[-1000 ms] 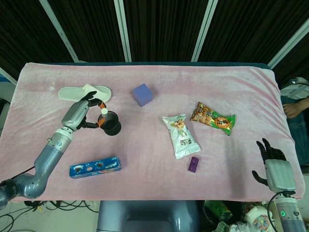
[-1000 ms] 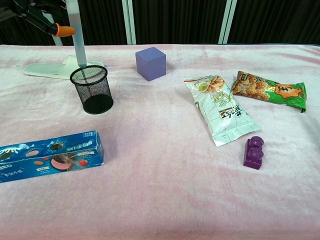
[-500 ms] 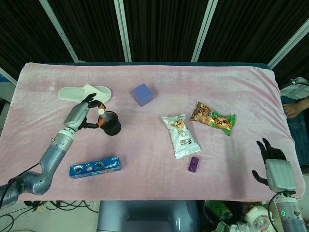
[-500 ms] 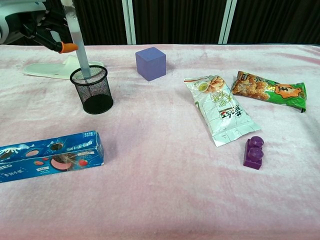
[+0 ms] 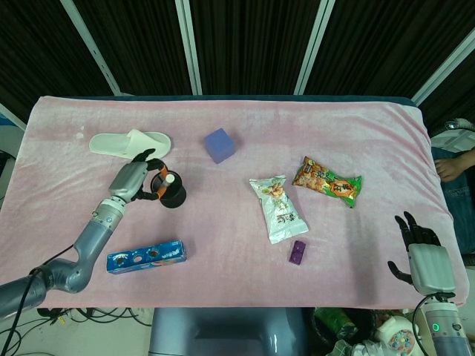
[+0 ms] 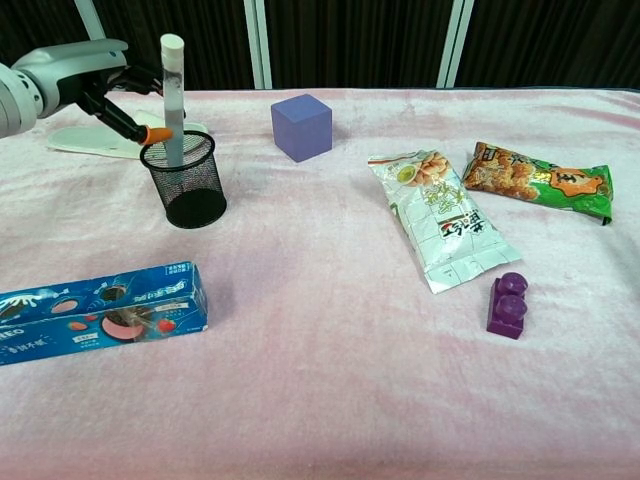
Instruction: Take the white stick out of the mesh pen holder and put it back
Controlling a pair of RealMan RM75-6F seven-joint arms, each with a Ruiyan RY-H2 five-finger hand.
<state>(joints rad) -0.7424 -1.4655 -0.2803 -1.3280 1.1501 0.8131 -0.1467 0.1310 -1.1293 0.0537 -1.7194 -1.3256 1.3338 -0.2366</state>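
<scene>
The black mesh pen holder [image 5: 175, 196] [image 6: 185, 185] stands at the table's left. The white stick [image 5: 170, 179] [image 6: 173, 90] stands nearly upright inside it, its upper half rising above the rim. My left hand [image 5: 133, 180] [image 6: 75, 85] is close beside the holder on its left and pinches the stick just above the rim, orange-tipped thumb below and fingers higher up. My right hand [image 5: 419, 248] is held over the front right corner of the table, fingers apart and holding nothing; the chest view does not show it.
A white slipper [image 5: 126, 142] lies behind the holder, a purple cube [image 5: 220, 144] to its right. A blue cookie box [image 5: 145, 256] lies in front of it. Two snack bags [image 5: 277, 208] [image 5: 326, 182] and a small purple block [image 5: 298, 252] lie right of centre.
My left hand has come down with the stick, which has sunk deeper into the holder; its top now shows in the chest view. The right hand has not moved.
</scene>
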